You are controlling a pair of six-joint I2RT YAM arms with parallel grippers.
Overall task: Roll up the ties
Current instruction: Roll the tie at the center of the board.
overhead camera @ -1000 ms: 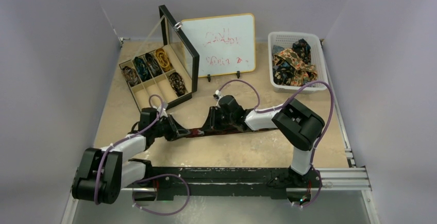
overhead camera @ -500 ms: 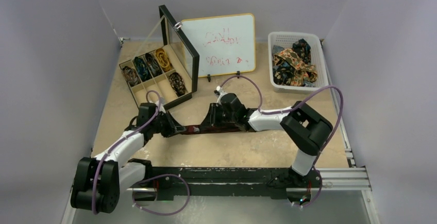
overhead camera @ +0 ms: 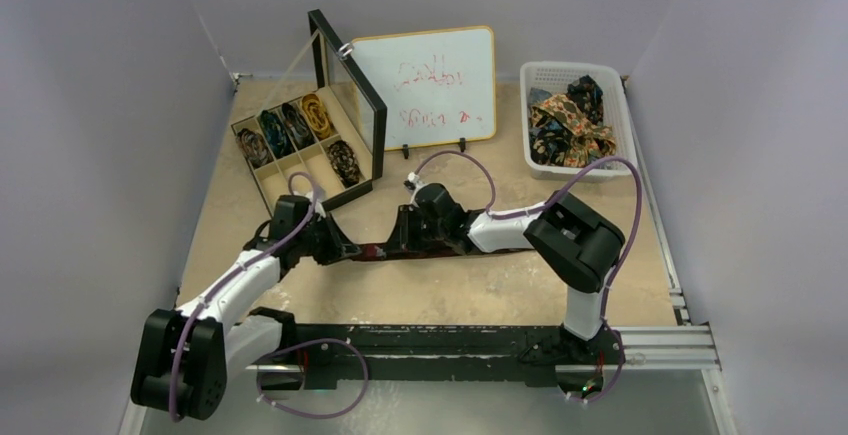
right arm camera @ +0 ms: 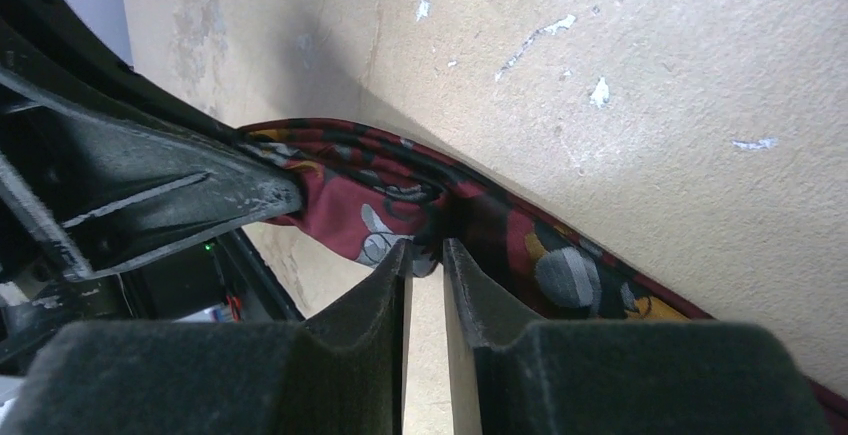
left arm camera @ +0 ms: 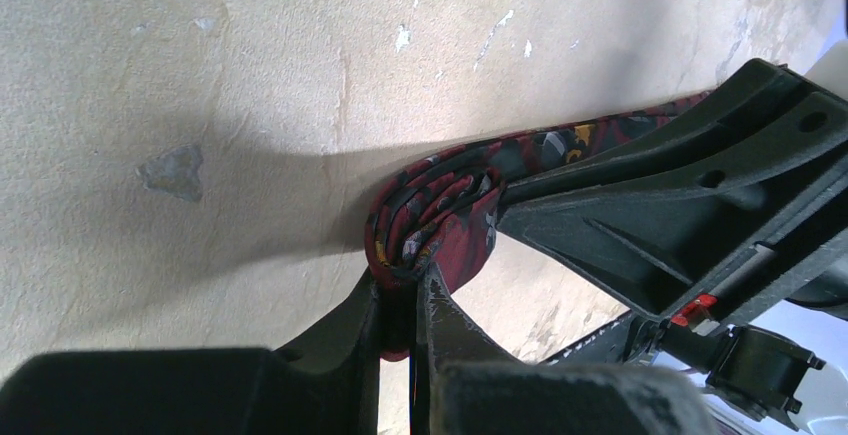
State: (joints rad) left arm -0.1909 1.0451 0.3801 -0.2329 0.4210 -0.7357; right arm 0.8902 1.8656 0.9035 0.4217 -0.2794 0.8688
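The maroon tie (overhead camera: 385, 252) lies stretched along the middle of the worktop (overhead camera: 450, 295), between the two claws. Its left end is wound into a small tight coil (left arm camera: 430, 220), and the rest runs off to the right as a flat patterned strip (right arm camera: 500, 225).

The left claw (overhead camera: 357, 252) is clenched on that coil, its two fingers (left arm camera: 440, 305) squeezed together with the roll's edge caught between them. The right claw (overhead camera: 405, 240) sits just beside it on the strip. Its fingers (right arm camera: 385, 290) stand almost together with only a thin slit between, their tips at the near edge of the cloth. I cannot tell whether they actually pinch the fabric. The two claws are so close that each one's black finger shows in the other's wrist view.

Further back on the left stands a wooden compartment box (overhead camera: 268, 187) with its dark-framed lid (overhead camera: 350, 105) propped upright. Several rolled ties (overhead camera: 285, 125) sit in its sections. Beside it a whiteboard (overhead camera: 425, 85) with red scribbles leans on small feet. At the far right a white basket (overhead camera: 618, 120) holds a heap of loose ties (overhead camera: 568, 120), orange-brown and dark.
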